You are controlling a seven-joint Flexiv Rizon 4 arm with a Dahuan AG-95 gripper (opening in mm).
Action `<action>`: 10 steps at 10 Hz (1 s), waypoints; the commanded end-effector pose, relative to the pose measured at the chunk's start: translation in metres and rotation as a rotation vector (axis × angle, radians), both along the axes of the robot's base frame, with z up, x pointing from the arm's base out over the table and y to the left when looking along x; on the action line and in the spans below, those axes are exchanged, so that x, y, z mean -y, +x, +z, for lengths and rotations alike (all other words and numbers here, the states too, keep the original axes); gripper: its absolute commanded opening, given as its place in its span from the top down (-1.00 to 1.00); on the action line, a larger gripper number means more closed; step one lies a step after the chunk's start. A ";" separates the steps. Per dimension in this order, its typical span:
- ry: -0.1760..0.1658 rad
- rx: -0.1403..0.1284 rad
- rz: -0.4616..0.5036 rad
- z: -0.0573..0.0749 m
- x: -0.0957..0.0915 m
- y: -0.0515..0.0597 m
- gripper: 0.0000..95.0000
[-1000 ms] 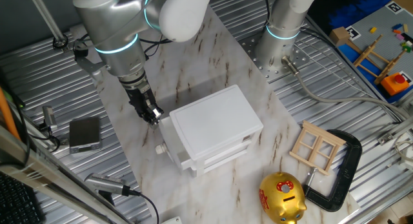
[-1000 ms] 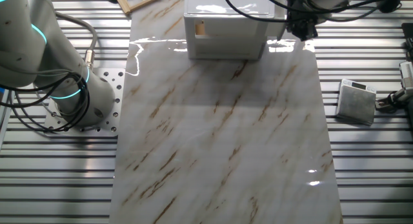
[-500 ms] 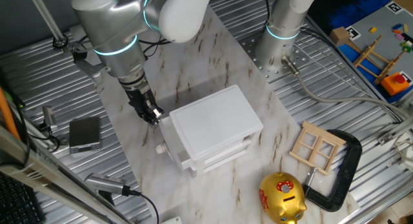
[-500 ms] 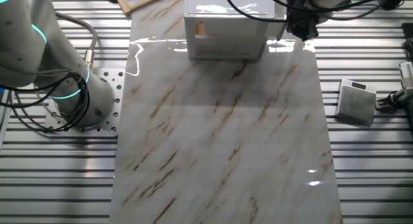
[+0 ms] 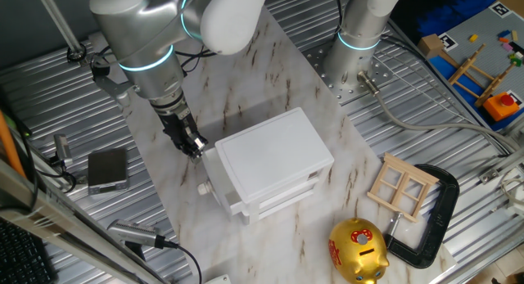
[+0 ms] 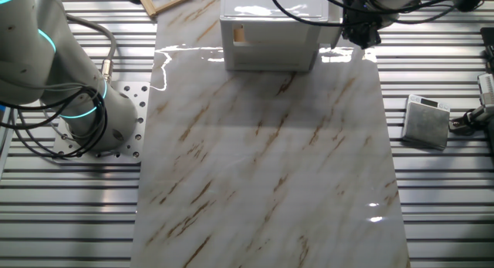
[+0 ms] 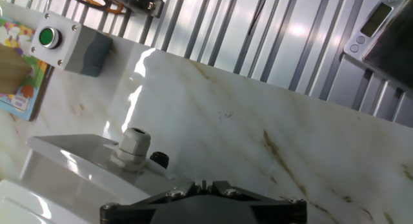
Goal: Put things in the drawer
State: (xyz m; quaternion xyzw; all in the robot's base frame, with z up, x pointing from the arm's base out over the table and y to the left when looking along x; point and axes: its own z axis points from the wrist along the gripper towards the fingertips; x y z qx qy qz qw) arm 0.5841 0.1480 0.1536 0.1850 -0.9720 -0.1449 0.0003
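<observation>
Marble table (image 5: 270, 79) carries cabinet (image 5: 274, 157), piggy bank (image 5: 358, 250), perhaps window frame (image 5: 399, 186).

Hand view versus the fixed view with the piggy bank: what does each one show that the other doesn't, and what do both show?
Only the hand view shows a grey box with a green button and the drawer's round knob close up. Only that fixed view shows the gold piggy bank, the wooden window frame, the black clamp and the gripper at the white cabinet's corner. Both share the marble tabletop, the drawer knob and the small scale. The fingers are closed.
</observation>
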 end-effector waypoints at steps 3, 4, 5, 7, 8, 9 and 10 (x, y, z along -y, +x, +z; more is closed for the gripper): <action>-0.022 -0.006 0.056 0.000 0.000 0.001 1.00; -0.023 -0.009 0.063 0.000 0.000 0.001 1.00; -0.021 -0.007 0.068 0.000 0.000 0.001 1.00; -0.025 -0.008 0.067 0.000 0.000 0.001 1.00; -0.025 -0.007 0.068 0.000 0.000 0.001 1.00; -0.026 -0.007 0.070 0.001 0.001 0.001 1.00; -0.025 -0.006 0.072 0.001 0.001 0.000 1.00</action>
